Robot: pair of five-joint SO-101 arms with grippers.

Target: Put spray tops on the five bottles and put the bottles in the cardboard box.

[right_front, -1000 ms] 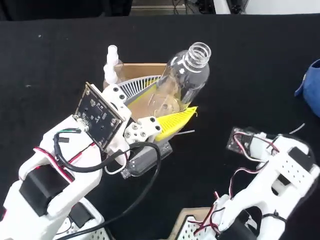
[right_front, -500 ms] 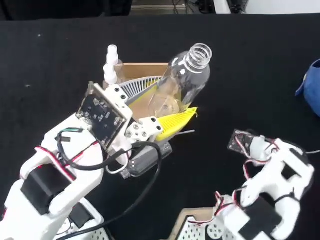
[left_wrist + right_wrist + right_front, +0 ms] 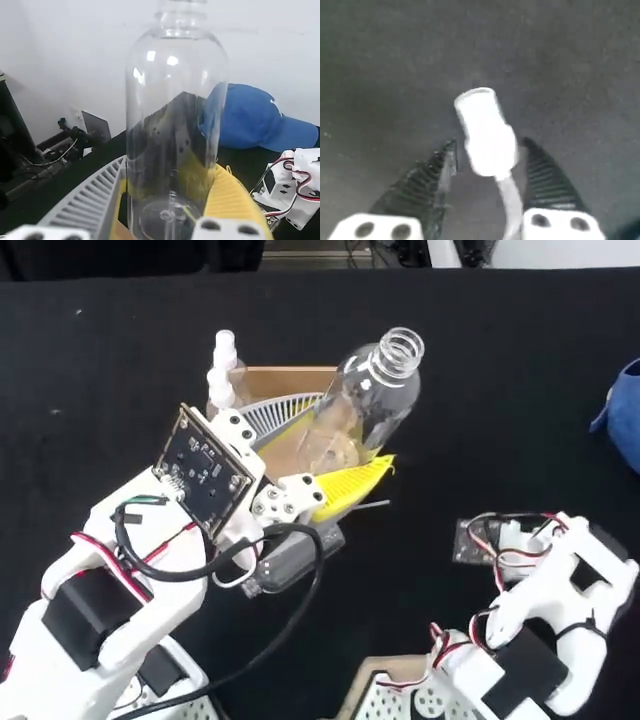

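Fingers of left gripper (image 3: pixel 170 165) clamped on clear plastic bottle (image 3: pixel 385 375) over brown cardboard box (image 3: pixel 275 377). Right gripper's (image 3: pixel 488 144) spread apart astride white spray top (image 3: pixel 485 127) on black worktop (image 3: pixel 500 360).

A clear plastic bottle (image 3: pixel 368 400), glossy and smooth with a ridged threaded neck, catches the light above the matt black table (image 3: pixel 520 350). The left gripper (image 3: pixel 345 430) grips it with ribbed plastic fingers (image 3: pixel 230 200), one grey, one yellow. Beneath sits a box (image 3: pixel 285 377) of plain matt brown cardboard, with smooth white plastic spray tops (image 3: pixel 222 365) at its far left corner. The right gripper (image 3: pixel 490 145) has ribbed matt black plastic fingers (image 3: pixel 437 185) either side of a smooth white plastic spray top (image 3: pixel 487 135) with a translucent tube (image 3: pixel 512 205). The arms (image 3: pixel 110 580) have white plastic shells, a glossy black cable (image 3: pixel 300 610) and a bare circuit board (image 3: pixel 205 465). At far right lies a blue cloth cap (image 3: pixel 622 410).
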